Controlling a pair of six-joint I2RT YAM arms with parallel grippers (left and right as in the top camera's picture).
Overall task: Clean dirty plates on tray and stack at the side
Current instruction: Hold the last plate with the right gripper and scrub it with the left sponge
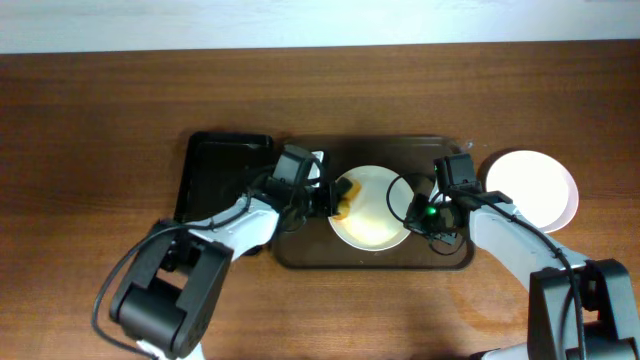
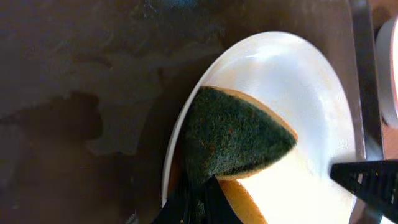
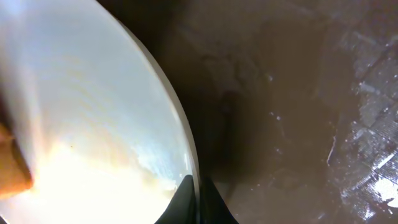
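Note:
A white plate (image 1: pixel 375 215) lies on the dark-brown tray (image 1: pixel 300 255), mid-tray. My left gripper (image 1: pixel 328 198) is shut on a green-and-yellow sponge (image 1: pixel 343 200) pressed on the plate's left part; in the left wrist view the sponge (image 2: pixel 233 137) covers part of the plate (image 2: pixel 298 81). My right gripper (image 1: pixel 418 212) is shut on the plate's right rim (image 3: pixel 189 174), one finger on each side of it. A faint orange smear shows on the plate (image 3: pixel 81 124). White plates (image 1: pixel 532 188) sit stacked on the wood right of the tray.
A narrower black tray (image 1: pixel 215 170) lies left of the brown tray, under my left arm. The wood tabletop (image 1: pixel 320 90) stretches behind both trays. The brown tray's wet surface (image 3: pixel 298 112) shows right of the plate.

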